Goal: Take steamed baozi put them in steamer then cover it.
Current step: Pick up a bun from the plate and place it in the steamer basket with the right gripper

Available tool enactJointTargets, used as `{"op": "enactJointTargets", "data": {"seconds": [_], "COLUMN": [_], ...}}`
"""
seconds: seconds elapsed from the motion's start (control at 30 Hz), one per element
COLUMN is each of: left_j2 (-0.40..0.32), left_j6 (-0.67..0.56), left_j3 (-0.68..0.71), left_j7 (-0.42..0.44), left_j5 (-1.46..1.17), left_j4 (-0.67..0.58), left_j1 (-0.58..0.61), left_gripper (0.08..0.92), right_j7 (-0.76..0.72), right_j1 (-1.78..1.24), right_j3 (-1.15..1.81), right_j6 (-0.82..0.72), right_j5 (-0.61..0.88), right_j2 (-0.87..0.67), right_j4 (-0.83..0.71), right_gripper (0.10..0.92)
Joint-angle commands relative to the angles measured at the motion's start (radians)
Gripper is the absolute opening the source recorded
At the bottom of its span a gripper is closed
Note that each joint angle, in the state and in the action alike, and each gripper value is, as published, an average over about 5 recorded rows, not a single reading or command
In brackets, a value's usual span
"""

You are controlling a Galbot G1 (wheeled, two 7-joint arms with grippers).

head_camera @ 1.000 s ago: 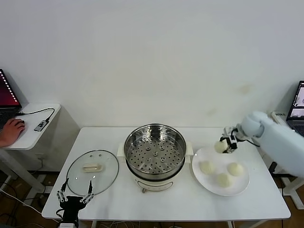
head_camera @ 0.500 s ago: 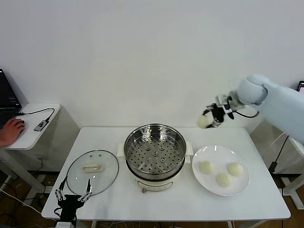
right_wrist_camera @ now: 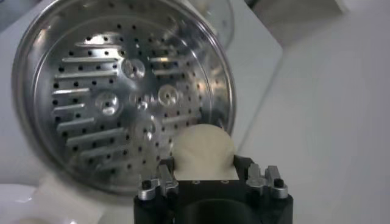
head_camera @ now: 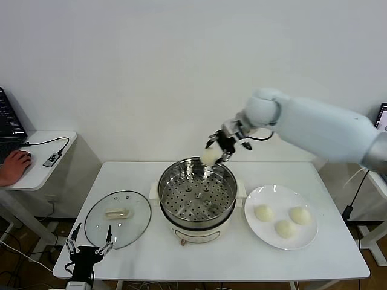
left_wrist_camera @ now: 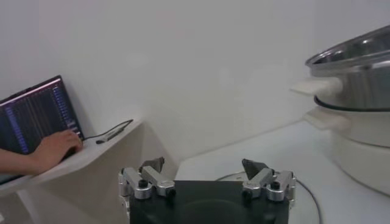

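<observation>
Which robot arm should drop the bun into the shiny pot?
The right: its right gripper already holds a bun above the steamer. The left gripper waits open near the lid.

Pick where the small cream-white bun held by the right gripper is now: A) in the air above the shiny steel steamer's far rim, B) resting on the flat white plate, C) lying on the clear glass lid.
A: the right gripper holds the small cream-white bun above the far rim of the shiny steel steamer.

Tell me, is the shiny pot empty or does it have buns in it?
Empty. The steamer's holed tray is bare; the right gripper holds one baozi above its rim.
</observation>
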Motion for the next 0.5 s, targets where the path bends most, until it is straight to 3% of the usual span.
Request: {"op": "enactJointTargets", "data": {"seconds": [0.03, 0.23, 0.5], "left_j2": [-0.002, -0.002, -0.003], "left_j6": [-0.002, -0.002, -0.002], "left_j3": [-0.002, -0.004, -0.007], "left_j7": [-0.002, -0.002, -0.001], "left_j5": [-0.004, -0.005, -0.006], "left_j4": [-0.002, 0.000, 0.003], "left_j1": [0.000, -0.005, -0.006], "left_gripper": [0.823, 0.823, 0.823], "right_j7": [0.015, 0.032, 0.054], "right_j1": [-0.019, -0.071, -0.122], "right_j3": [-0.067, -0.052, -0.029], "right_j6": [0.144, 0.236, 0.300], "right_j5": [-0.150, -0.323, -0.425], "right_j2": [0.129, 0.158, 0.175], "right_j4": [-0.055, -0.148, -0.219], "right_gripper": [0.617, 0.619, 0.619]}}
